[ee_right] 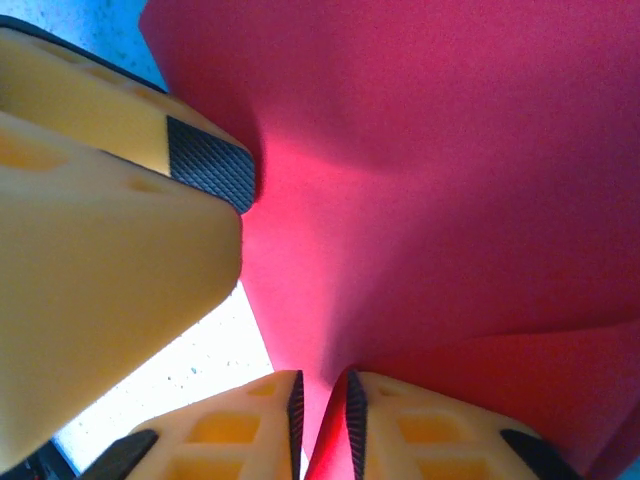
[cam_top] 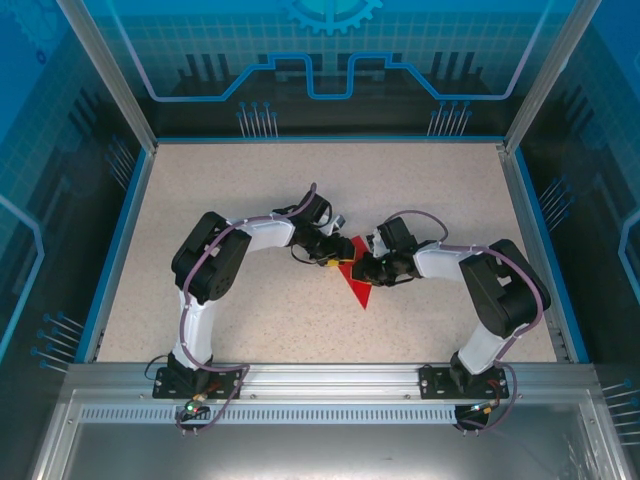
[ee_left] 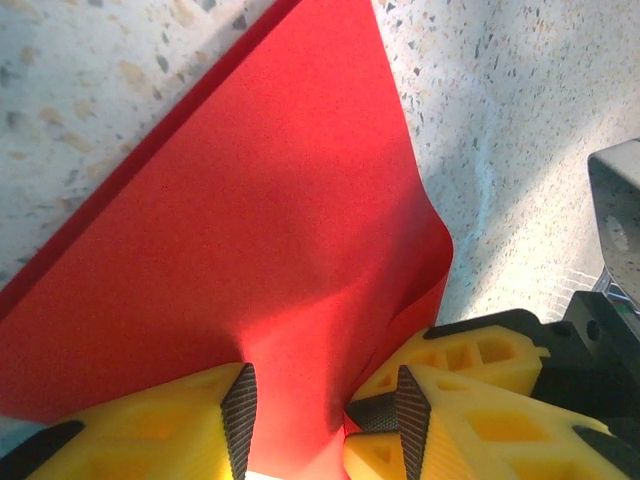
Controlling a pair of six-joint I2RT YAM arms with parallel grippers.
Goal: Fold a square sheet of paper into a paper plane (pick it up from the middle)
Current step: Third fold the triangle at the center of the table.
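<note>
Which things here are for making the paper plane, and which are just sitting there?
For the job: red paper sheet, partly folded; left gripper; right gripper.
Just there: speckled table; blue back wall.

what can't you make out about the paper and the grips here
1. Top view: left gripper and right gripper cover the middle part of the red paper; its creases are too small to read.
2. Left wrist view: the frame's bottom edge cuts off the paper; whether the spread jaws touch it is unclear.
3. Right wrist view: the paper runs off the edges; whether the nearly closed jaws pinch it is unclear.
</note>
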